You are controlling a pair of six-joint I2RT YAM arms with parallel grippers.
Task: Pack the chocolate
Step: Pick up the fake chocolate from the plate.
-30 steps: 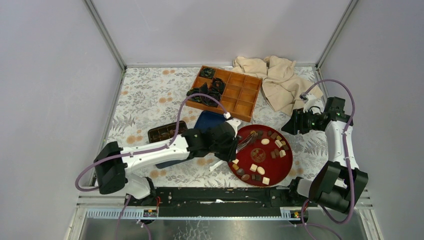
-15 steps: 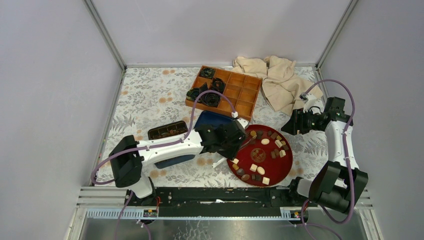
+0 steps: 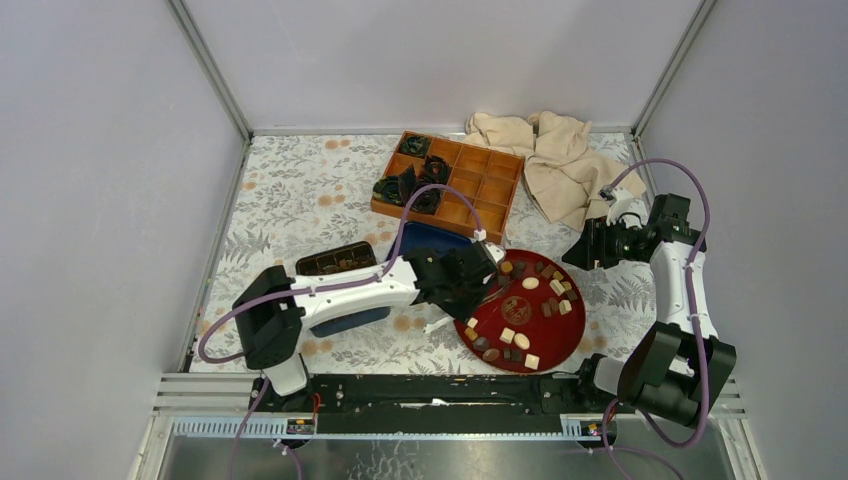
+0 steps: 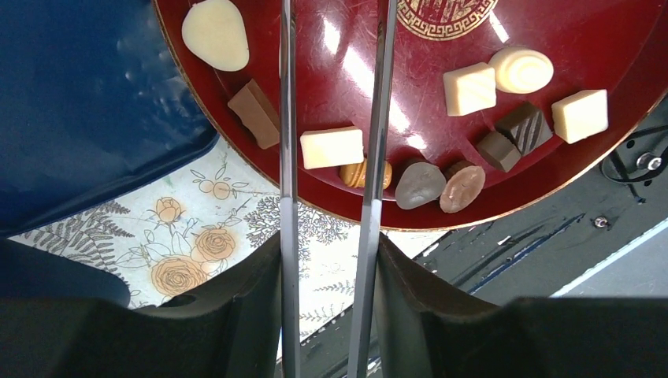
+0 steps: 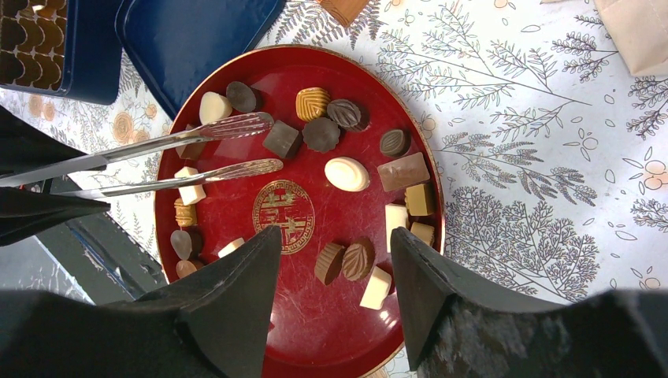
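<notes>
Red plate [image 3: 555,335] sitting on floral tablecloth [image 3: 300,190], metal tongs [image 4: 288,118] reaching over it; wooden tray [image 3: 485,190] holding black paper cups [image 3: 412,190]; beige cloth [image 3: 560,165] bunching beside tray.

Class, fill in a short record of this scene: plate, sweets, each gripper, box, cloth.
plate: red plate, round, on flowered table
sweets: chocolate pieces, dark, brown and white, scattered on the plate
left gripper: holds tongs, tips apart over the plate, gripping nothing
right gripper: open, empty, above the plate
box: wooden box, black paper cups at its left end
cloth: beige, crumpled, far right corner
</notes>
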